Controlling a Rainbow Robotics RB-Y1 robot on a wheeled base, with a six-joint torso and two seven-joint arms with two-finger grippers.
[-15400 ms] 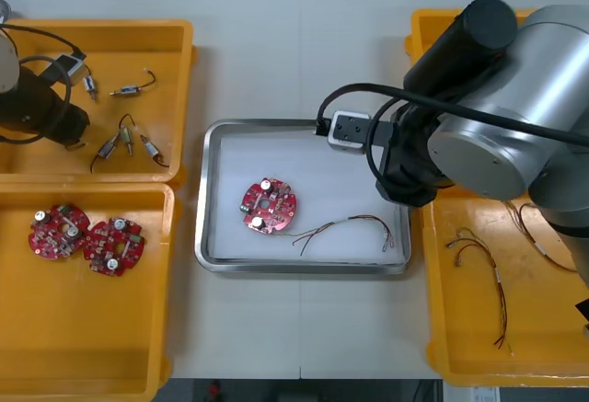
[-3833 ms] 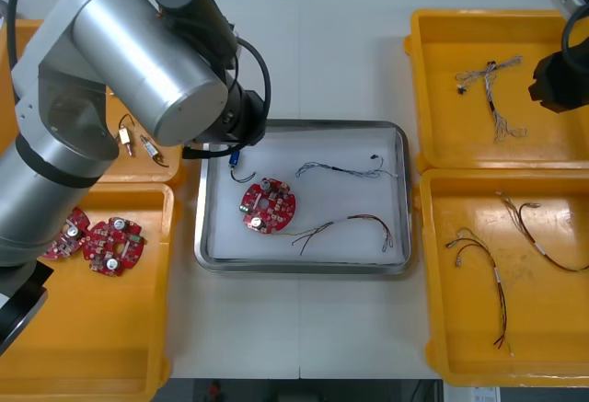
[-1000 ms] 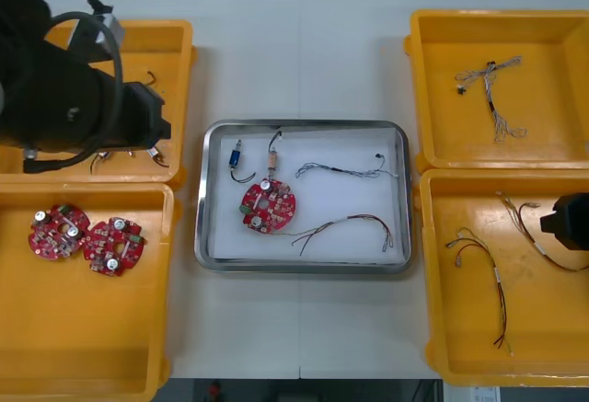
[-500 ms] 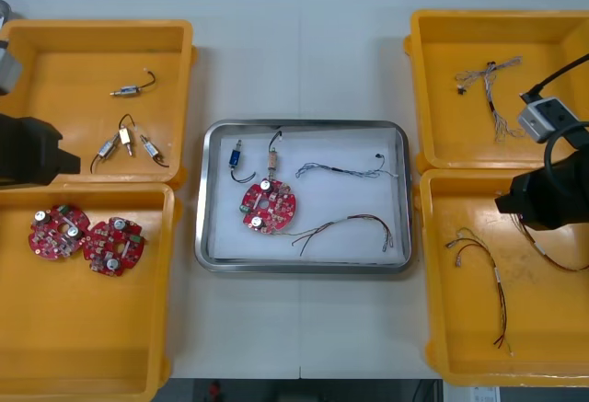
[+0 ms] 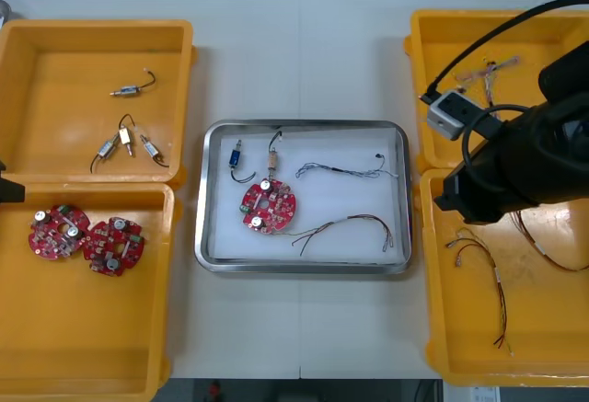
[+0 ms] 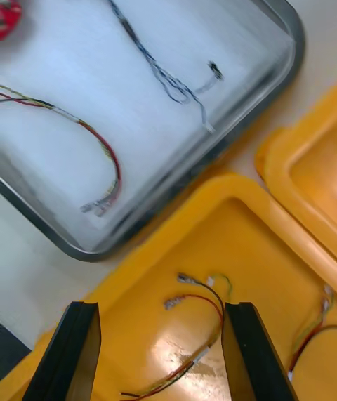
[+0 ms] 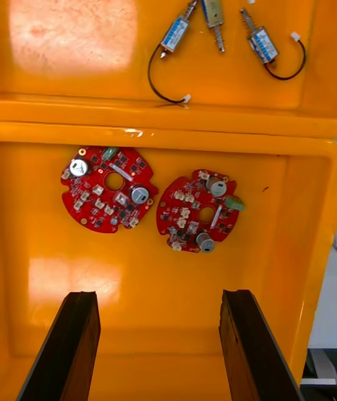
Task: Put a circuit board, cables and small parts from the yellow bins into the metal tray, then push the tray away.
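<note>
Right wrist view: your right gripper [image 6: 160,310], spread and empty, hangs over a red and yellow cable [image 6: 199,296] in a yellow bin [image 6: 210,232], with the metal tray [image 6: 291,29] just beyond. Your left gripper [image 7: 158,296], likewise spread, faces two circuit boards [image 7: 109,189].

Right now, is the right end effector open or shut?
Open. On the right end effector, the black fingers stand wide apart in its wrist view, gripping nothing, above a yellow bin.

The tabletop [image 5: 304,52] beyond the metal tray [image 5: 202,200] is bare for passing, but the right arm [image 5: 525,154] hangs over the inner walls of the right yellow bins [image 5: 460,328], just beside the tray.
</note>
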